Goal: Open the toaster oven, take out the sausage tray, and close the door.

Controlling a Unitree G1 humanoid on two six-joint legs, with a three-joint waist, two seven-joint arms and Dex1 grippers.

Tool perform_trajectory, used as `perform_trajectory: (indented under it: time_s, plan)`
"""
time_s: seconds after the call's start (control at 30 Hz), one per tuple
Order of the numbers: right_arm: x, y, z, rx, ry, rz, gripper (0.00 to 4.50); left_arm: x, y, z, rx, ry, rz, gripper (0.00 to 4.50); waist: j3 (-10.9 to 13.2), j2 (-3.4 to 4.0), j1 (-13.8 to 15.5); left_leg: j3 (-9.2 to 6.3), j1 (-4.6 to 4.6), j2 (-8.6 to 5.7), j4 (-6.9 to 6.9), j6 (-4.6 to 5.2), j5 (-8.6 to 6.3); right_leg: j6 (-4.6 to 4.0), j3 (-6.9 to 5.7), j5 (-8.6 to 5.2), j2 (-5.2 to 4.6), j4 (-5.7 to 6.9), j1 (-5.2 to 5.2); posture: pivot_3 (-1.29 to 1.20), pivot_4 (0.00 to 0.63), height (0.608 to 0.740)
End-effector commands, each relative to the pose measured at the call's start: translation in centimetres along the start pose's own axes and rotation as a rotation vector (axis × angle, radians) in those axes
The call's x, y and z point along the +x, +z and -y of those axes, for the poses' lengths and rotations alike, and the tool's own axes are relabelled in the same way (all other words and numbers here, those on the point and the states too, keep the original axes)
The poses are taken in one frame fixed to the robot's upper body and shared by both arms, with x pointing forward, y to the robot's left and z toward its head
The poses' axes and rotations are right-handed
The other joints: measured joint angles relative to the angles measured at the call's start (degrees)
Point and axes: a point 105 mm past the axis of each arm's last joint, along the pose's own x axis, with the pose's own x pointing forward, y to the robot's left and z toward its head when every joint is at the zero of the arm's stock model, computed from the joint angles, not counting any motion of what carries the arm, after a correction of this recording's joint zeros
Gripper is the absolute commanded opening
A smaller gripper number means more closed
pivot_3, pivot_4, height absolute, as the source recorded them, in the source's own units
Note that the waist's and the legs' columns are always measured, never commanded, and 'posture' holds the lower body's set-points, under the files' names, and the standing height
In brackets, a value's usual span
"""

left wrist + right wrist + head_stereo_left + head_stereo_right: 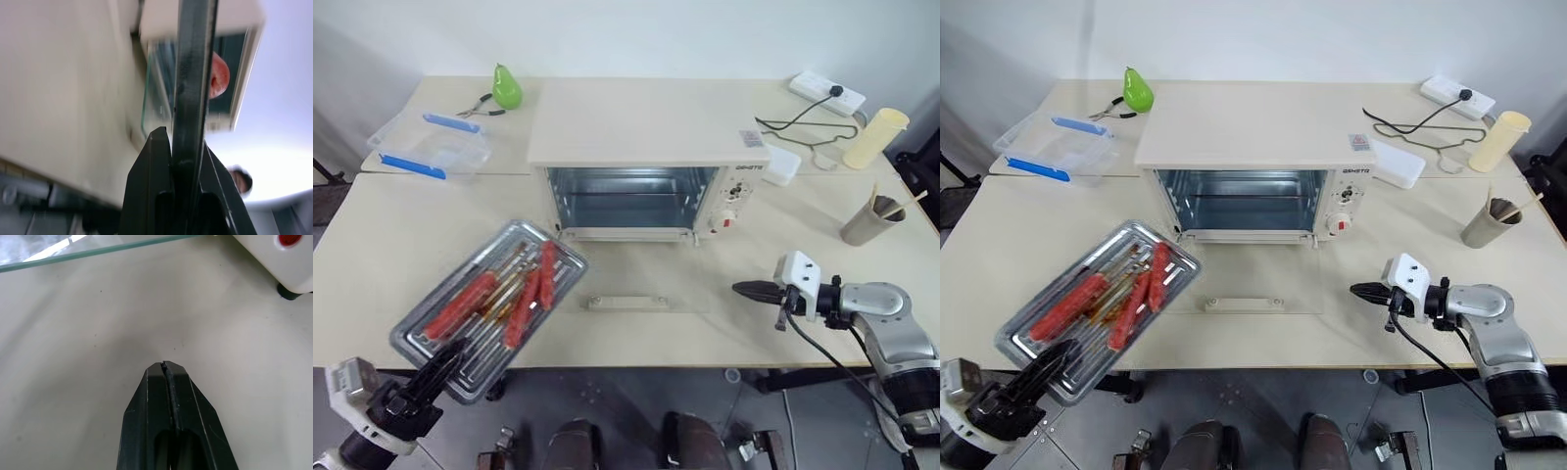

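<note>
Two grippers: my left gripper (438, 364), lower left, clamps the sausage tray (489, 305); my right gripper (747, 289), lower right, is closed, empty.

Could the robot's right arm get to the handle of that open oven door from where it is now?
Probably yes. The right gripper, shut and empty, hovers over bare table beside the flat-lying door, and nothing stands between it and the handle. The sausage tray is off on the other side, in the left gripper.

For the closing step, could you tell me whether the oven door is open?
Open: the door lies flat on the table, the toaster oven cavity exposed.
</note>
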Motion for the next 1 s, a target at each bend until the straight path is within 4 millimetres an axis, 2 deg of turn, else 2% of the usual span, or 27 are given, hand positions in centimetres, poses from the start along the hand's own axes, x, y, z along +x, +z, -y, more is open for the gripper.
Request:
perform_trajectory:
  time_s: [0.03, 0.2, 0.3, 0.4, 0.57, 0.67, 0.77, 0.87, 1.0]
  plan:
    - [1.1, 0.4, -1.3, 0.097, 0.114, 0.020, 0.01, -0.4, 2.2, 1.0, 0.035, -0.032, 0.205, 0.00, 0.00, 0.00, 0.01, 0.00, 0.00, 0.01, 0.00, -0.01, 0.00, 0.00, -0.01, 0.00, 0.03, 0.01, 0.00, 0.00, 0.150, 0.740]
    - [2.6, 2.7, -2.6, 0.161, 0.222, 0.130, 0.01, 1.0, 2.1, 0.5, -0.057, -0.032, 0.369, 0.00, -0.08, -0.12, 0.08, 0.00, 0.01, 0.03, 0.01, 0.00, -0.01, -0.01, 0.00, 0.01, 0.08, -0.02, 0.04, 0.00, 0.150, 0.740]
    - [3.0, 3.2, -3.0, 0.161, 0.245, 0.146, 0.01, 1.6, 1.6, 0.8, -0.075, -0.047, 0.377, 0.00, -0.08, -0.12, 0.31, -0.02, -0.04, 0.00, 0.07, 0.03, -0.02, 0.01, -0.01, 0.03, 0.07, 0.00, 0.04, 0.00, 0.150, 0.740]
    - [3.4, 5.2, -2.8, 0.172, 0.247, 0.252, 0.01, 2.3, 1.9, 0.9, -0.109, -0.050, 0.428, 0.00, -0.08, -0.12, 0.27, 0.00, -0.04, -0.03, 0.09, 0.05, -0.04, 0.02, 0.03, 0.03, 0.07, -0.03, 0.04, 0.00, 0.150, 0.740]
    - [2.3, 7.1, -2.8, 0.203, 0.263, 0.319, 0.01, 2.6, 1.8, 1.2, -0.113, -0.056, 0.435, 0.00, -0.08, -0.12, 0.21, 0.00, -0.05, 0.01, 0.09, 0.04, -0.05, 0.02, 0.05, 0.03, 0.14, -0.03, 0.04, 0.00, 0.150, 0.740]
    - [1.0, 9.3, -2.5, 0.221, 0.279, 0.371, 0.01, 2.8, 1.5, 1.6, -0.120, -0.071, 0.441, 0.00, -0.07, -0.11, 0.26, 0.01, -0.09, 0.01, 0.09, 0.08, -0.09, 0.02, 0.06, 0.03, 0.14, -0.08, 0.02, 0.00, 0.150, 0.740]
    - [0.6, 11.4, -1.2, 0.243, 0.217, 0.456, 0.01, 3.0, 0.8, 1.6, -0.132, -0.057, 0.420, 0.00, -0.08, -0.13, 0.25, -0.02, -0.09, 0.01, 0.12, 0.10, -0.10, 0.01, 0.08, 0.03, 0.14, -0.11, 0.04, 0.00, 0.150, 0.740]
    - [0.5, 12.6, -0.2, 0.264, 0.173, 0.509, 0.01, 3.0, 0.6, 1.7, -0.131, -0.060, 0.411, 0.00, -0.08, -0.13, 0.18, -0.02, -0.08, 0.03, 0.12, 0.09, -0.12, 0.01, 0.10, 0.02, 0.17, -0.11, 0.04, 0.00, 0.150, 0.740]
    - [0.9, 14.7, 2.7, 0.260, 0.027, 0.612, 0.01, 2.8, -0.5, 1.6, -0.124, -0.041, 0.350, 0.00, -0.08, -0.12, -0.06, 0.05, -0.09, 0.05, 0.11, 0.06, -0.15, 0.01, 0.18, 0.02, 0.21, -0.10, -0.01, 0.00, 0.150, 0.740]
